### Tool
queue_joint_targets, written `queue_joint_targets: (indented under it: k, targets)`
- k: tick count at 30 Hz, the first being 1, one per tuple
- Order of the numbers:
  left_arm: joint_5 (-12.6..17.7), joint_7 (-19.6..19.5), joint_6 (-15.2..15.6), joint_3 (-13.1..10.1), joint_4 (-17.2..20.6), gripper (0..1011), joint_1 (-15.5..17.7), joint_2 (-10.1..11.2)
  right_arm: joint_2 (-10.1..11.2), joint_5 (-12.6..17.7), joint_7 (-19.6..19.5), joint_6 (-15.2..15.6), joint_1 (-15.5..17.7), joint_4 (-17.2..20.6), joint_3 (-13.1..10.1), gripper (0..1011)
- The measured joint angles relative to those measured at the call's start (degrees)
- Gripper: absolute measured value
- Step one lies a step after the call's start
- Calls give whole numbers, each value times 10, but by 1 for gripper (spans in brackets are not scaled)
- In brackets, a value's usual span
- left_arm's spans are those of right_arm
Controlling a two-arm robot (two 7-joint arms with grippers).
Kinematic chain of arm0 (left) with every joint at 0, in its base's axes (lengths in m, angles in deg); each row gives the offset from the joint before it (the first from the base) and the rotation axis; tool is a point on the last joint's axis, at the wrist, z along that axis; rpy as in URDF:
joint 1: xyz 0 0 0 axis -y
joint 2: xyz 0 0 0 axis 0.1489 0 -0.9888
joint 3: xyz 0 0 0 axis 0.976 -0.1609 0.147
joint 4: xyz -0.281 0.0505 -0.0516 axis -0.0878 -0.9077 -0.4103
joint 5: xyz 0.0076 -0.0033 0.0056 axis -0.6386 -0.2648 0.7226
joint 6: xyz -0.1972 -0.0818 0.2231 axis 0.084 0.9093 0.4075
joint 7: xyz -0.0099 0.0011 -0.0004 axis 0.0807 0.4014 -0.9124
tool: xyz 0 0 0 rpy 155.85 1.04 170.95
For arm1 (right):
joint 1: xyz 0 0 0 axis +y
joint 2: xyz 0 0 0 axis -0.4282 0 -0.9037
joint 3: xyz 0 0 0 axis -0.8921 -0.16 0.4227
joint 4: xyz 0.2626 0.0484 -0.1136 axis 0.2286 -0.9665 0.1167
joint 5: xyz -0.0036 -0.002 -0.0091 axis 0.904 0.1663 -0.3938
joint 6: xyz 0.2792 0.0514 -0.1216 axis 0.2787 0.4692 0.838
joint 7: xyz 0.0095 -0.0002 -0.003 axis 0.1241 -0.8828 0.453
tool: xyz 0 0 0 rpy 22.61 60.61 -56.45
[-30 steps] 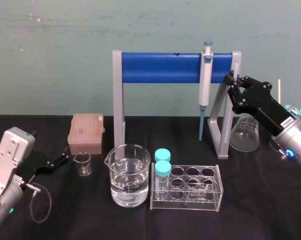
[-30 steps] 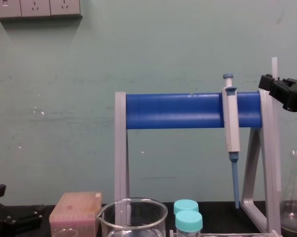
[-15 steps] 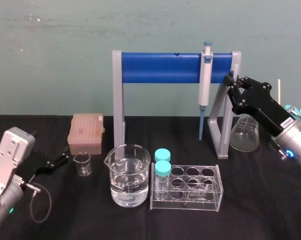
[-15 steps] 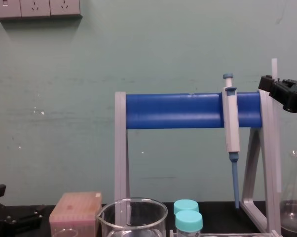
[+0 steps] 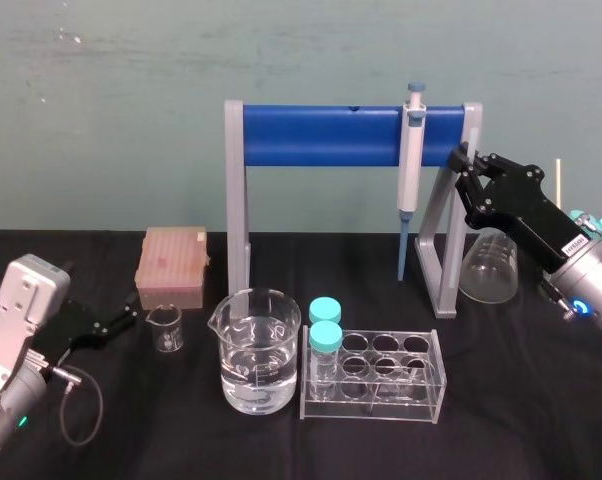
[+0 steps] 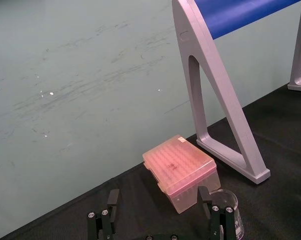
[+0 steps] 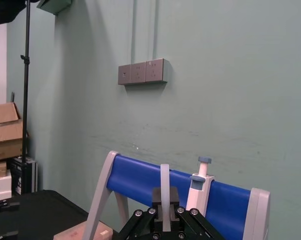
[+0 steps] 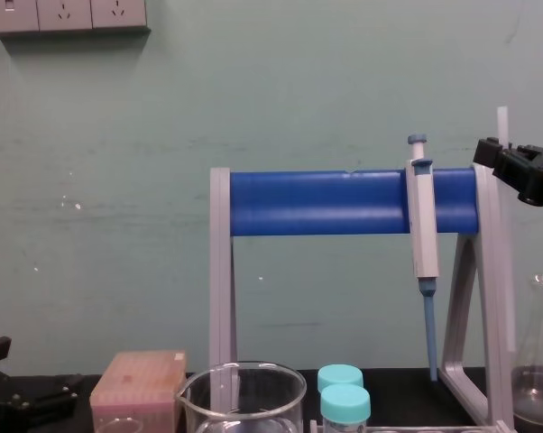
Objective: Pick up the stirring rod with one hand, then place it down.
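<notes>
The stirring rod (image 8: 501,122) is a thin whitish stick held upright, close in front of the blue stand's right post. My right gripper (image 8: 492,153) is shut on it, high above the table. In the right wrist view the rod (image 7: 164,185) rises straight up between the black fingers of that gripper (image 7: 164,210). From the head view the right gripper (image 5: 463,165) is level with the blue bar's right end. My left gripper (image 5: 121,322) rests low at the table's left, open and holding nothing, its fingers (image 6: 103,220) spread wide.
A grey-white pipette (image 5: 412,160) hangs on the blue stand (image 5: 321,135). On the black table are a pink tip box (image 5: 172,265), a small beaker (image 5: 165,327), a large beaker of water (image 5: 256,350), a tube rack (image 5: 381,375) and a flask (image 5: 491,265).
</notes>
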Motion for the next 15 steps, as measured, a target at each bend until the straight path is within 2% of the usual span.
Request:
queue_joint_targets:
  k: [15]
  targets:
    - [0, 0, 0, 0, 0, 1000, 0, 0, -1, 0, 1, 0, -3, -5, 2, 71]
